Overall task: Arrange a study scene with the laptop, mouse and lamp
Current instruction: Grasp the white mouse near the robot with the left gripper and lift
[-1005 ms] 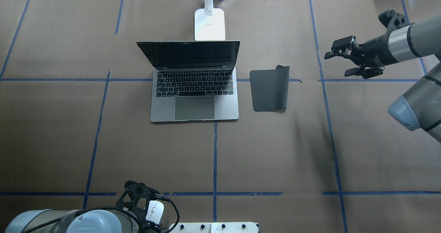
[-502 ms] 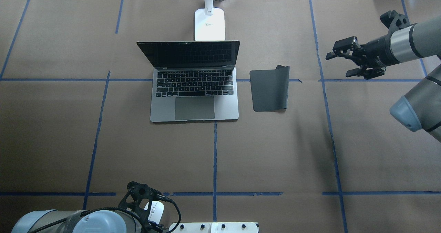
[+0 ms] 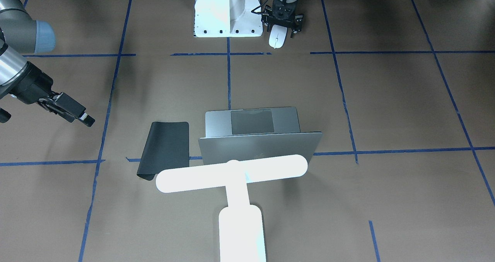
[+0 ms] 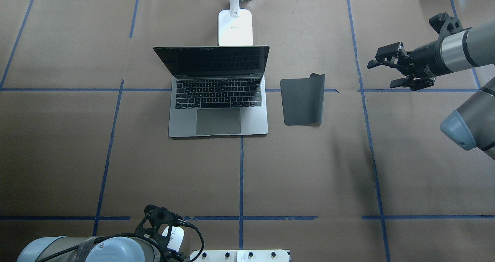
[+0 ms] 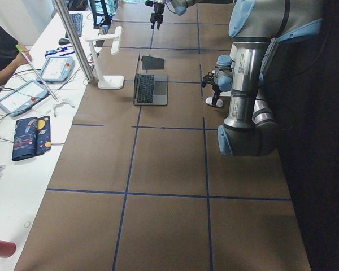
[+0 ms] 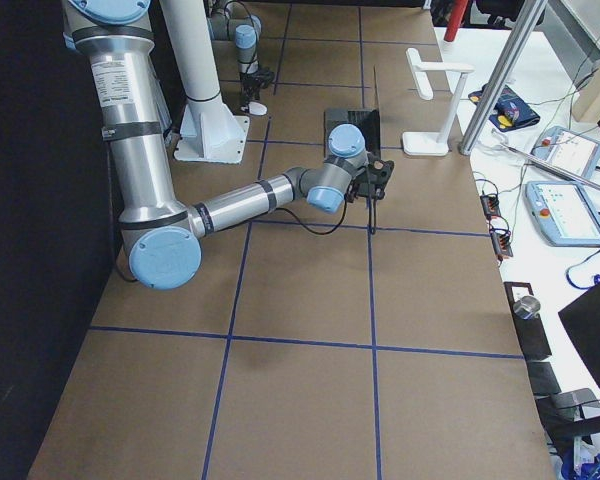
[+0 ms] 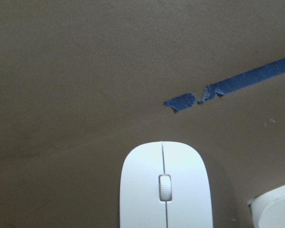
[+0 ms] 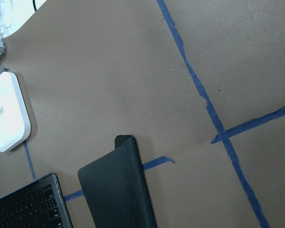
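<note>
The silver-grey laptop (image 4: 218,99) stands open at the table's middle, lid (image 3: 259,146) toward the far side. The white T-shaped lamp (image 3: 232,173) stands just behind it, its base (image 4: 235,28) at the far edge. The white mouse (image 3: 277,37) lies on the table by the robot's pedestal, filling the bottom of the left wrist view (image 7: 165,185). My left gripper (image 3: 283,26) hangs open just over the mouse's rear end. My right gripper (image 4: 382,75) is open and empty, above the table to the right of the black mat (image 4: 302,99).
The white bolted pedestal (image 3: 227,10) stands right beside the mouse. The mat's far right corner curls up (image 8: 126,142). Blue tape lines cross the brown paper cover. Tablets and cables lie on the white bench past the far edge (image 5: 34,90).
My right gripper has drifted a little to the right, away from the mat. My left arm has shifted slightly over the mouse. Laptop, lamp and mat have not moved.
</note>
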{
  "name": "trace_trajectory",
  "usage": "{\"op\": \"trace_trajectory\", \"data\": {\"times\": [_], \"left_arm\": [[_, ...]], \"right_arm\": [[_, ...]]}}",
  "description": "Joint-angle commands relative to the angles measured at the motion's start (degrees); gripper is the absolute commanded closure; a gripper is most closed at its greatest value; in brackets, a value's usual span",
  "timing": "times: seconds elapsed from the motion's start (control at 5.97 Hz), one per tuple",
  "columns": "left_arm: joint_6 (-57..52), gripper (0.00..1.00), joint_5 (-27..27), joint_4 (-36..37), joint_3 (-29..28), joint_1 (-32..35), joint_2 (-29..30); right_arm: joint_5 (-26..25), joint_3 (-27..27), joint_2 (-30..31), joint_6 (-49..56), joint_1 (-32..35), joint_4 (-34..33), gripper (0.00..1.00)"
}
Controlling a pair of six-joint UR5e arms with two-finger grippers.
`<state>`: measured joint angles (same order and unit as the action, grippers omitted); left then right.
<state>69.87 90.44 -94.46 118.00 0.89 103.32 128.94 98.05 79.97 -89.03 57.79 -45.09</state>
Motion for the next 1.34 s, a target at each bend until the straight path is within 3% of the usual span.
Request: {"op": "trace_trajectory", "data": {"times": [0.0,0.33,0.5,0.67,0.84,1.17], "left_arm": [[0.0,0.04,0.0,0.06,-1.8,-0.01,1.97],[-0.09,0.71,0.17,0.15,-1.19,0.52,1.45],[0.08,0.96,0.18,0.24,-0.76,0.78,1.01],[0.17,1.0,0.0,0.59,0.29,1.13,1.01],[0.26,1.0,-0.09,0.94,3.52,2.26,1.1],[0.0,1.0,-0.09,0.85,4.35,5.42,3.54]], "right_arm": [[0.0,-0.05,0.1,0.0,-0.05,0.0,0.0],[0.0,-0.05,0.01,0.0,-0.05,0.0,0.0],[0.0,-0.05,0.01,0.0,-0.05,0.0,0.0],[0.0,-0.05,0.01,0.0,-0.05,0.0,0.0],[0.0,0.04,0.1,0.0,0.04,0.0,0.0],[0.18,0.91,0.88,0.0,0.22,0.0,0.0]]}}
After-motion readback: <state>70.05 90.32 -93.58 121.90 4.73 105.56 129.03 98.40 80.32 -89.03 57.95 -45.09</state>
